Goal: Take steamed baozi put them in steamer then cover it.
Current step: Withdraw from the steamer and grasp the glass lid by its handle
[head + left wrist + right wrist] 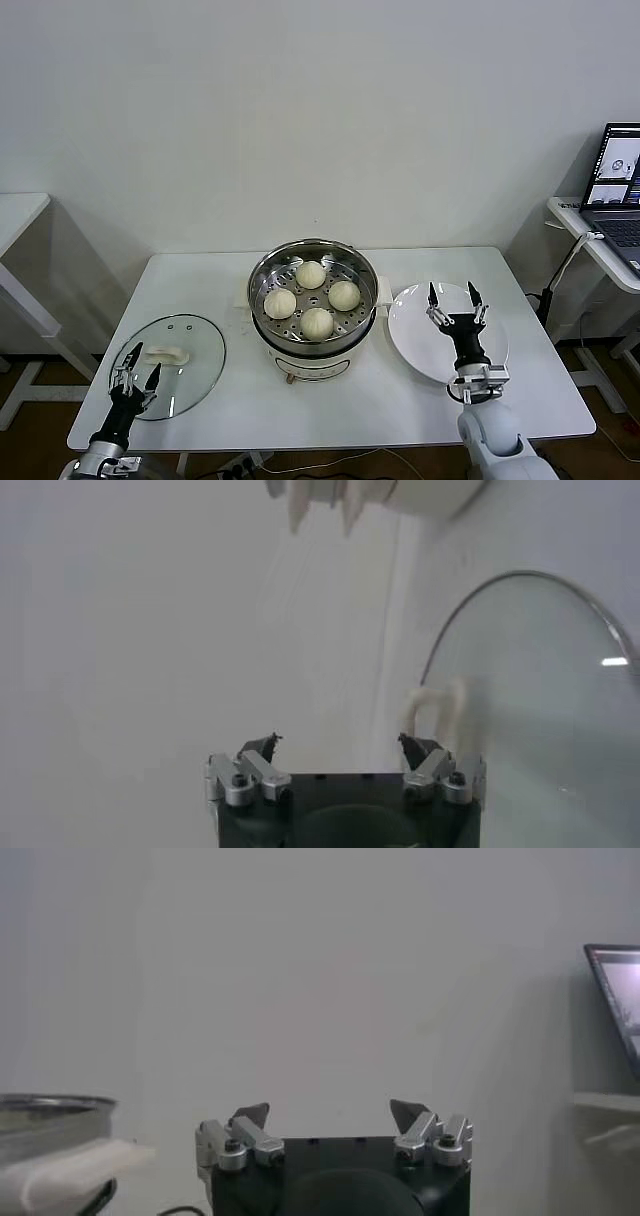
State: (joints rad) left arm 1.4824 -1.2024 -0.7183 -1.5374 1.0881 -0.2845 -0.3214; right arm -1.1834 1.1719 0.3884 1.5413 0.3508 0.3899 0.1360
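A plain white wall stands behind a white tabletop (pixel 300 410) seen from above. At the middle of the tabletop sits the steamer (pixel 313 300), a shiny round steel pot on a white electric base with side handles. Inside it, on the perforated tray, lie the 4 steamed baozi (pixel 311 297), smooth cream-white buns set in a diamond, close together but each on its own spot. The pot is uncovered.

The cover (pixel 172 365), a round clear glass lid with a metal rim and a white block handle, lies flat on the tabletop to the robot's left of the steamer, near the front edge and apart from the pot. The left tool (pixel 135 367) hovers over the near edge of the cover with its 2 fingers spread wide, holding nothing. In the left wrist view the white handle and the curved rim of the cover (pixel 540 710) are at the right, by and beyond the right finger.

To the robot's right of the steamer lies a flat white round plate (pixel 415 340), just beside the base. The right tool (pixel 454 302) is over the plate, pointing up and away, fingers spread wide and empty. A laptop (pixel 618 190) stands on a side table at the far right.
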